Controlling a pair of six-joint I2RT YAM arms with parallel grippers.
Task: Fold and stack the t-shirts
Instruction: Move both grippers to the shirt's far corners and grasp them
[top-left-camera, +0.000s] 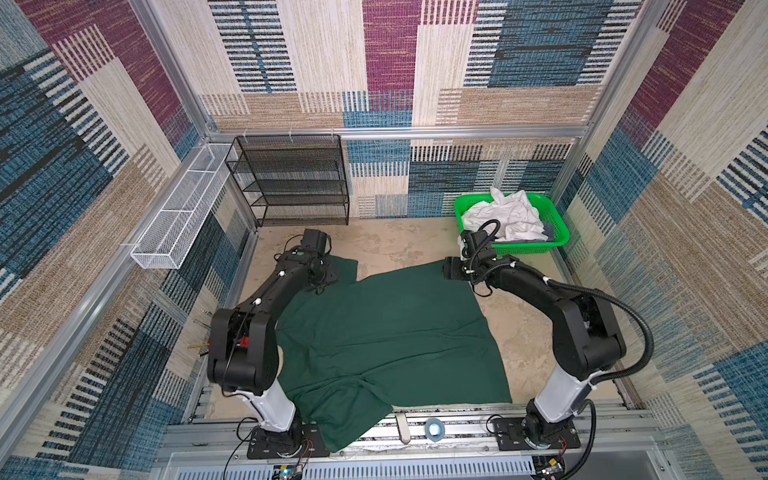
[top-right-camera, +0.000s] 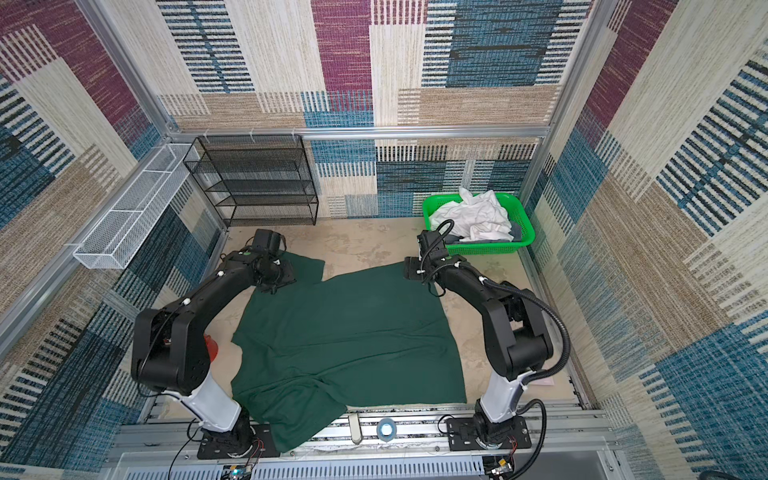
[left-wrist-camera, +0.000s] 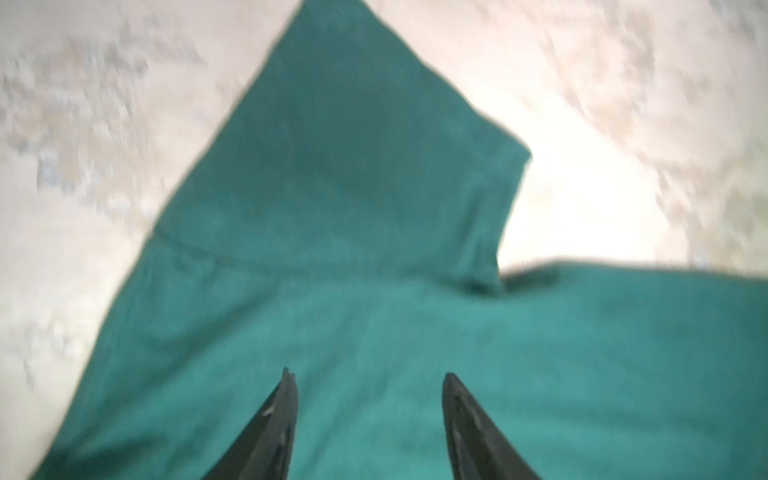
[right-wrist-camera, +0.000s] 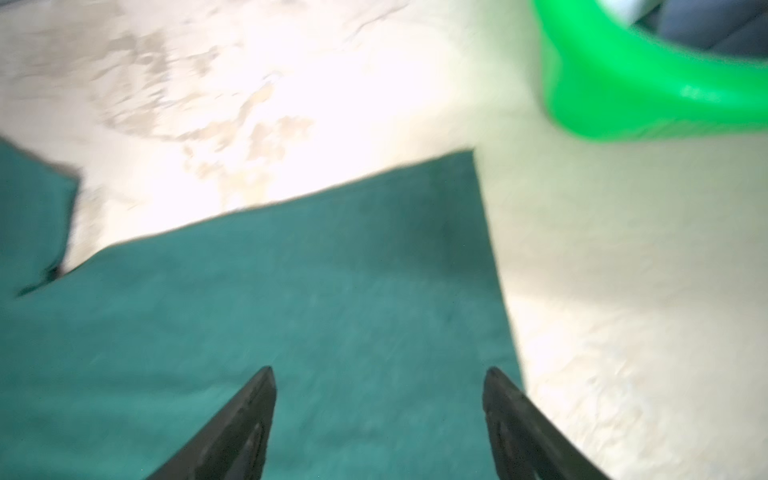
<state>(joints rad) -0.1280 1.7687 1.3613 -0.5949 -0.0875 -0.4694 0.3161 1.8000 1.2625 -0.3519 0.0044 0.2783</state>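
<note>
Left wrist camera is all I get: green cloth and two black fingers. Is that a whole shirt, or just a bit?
Observer: A whole dark green t-shirt, spread on the table; its near corner drapes over the front rail.
Operator: Are there more shirts?
Observer: Yes, crumpled white t-shirts piled in a green basket at the table's far right corner.
Operator: Where's the other arm?
Observer: The right gripper is open, over the shirt's far right corner, near the basket.

bare table (top-left-camera: 399, 245) beyond dark green shirt (top-left-camera: 390, 332), basket (top-left-camera: 528, 248) far right
</note>
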